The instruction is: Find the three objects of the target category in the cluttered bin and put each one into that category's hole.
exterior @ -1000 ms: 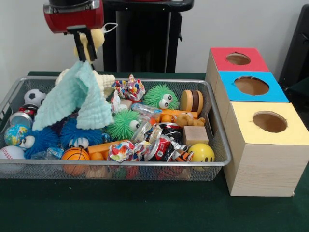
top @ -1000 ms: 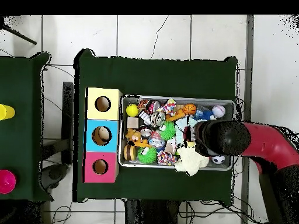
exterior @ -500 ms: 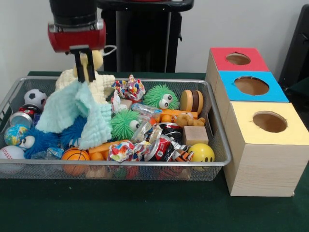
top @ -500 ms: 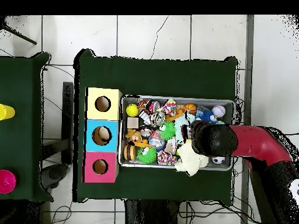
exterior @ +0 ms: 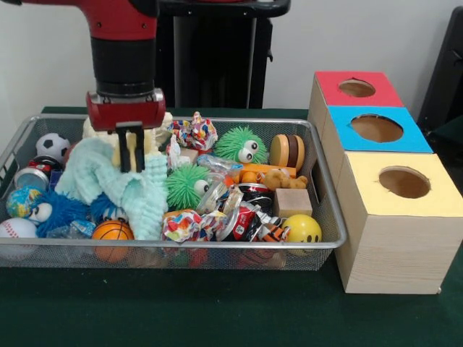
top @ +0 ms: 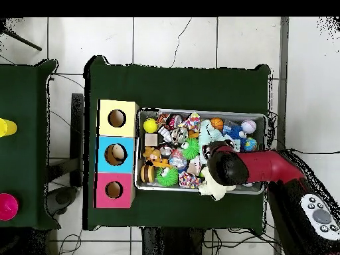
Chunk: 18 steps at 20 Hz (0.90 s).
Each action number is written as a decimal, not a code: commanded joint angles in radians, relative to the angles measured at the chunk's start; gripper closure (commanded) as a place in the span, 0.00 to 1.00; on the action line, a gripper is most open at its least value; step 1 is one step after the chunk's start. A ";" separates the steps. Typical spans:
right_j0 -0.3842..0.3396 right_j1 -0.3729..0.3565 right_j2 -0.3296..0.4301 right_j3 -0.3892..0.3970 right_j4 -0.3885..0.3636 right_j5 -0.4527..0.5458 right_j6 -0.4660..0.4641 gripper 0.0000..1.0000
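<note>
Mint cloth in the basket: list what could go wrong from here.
1. The end effector is down in the mint cloth, apparently pinching it; lifting may snag the cloth and drag neighbours like the green fuzzy ball or basketball out of the wire basket.
2. The cloth drapes over the blue fuzzy toys and may hide a plush target.
3. The teddy bear sits wedged among clutter, so it could be hard to grasp.
</note>
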 commanded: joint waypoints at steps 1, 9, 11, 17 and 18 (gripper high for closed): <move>0.052 0.174 -0.121 -0.134 -0.116 -0.137 0.118 1.00; 0.079 0.293 -0.193 -0.200 -0.109 -0.279 0.136 1.00; 0.075 0.303 -0.192 -0.205 -0.104 -0.290 0.116 1.00; 0.068 0.305 -0.188 -0.204 -0.093 -0.284 0.077 0.00; 0.066 0.304 -0.185 -0.204 -0.090 -0.279 0.073 0.00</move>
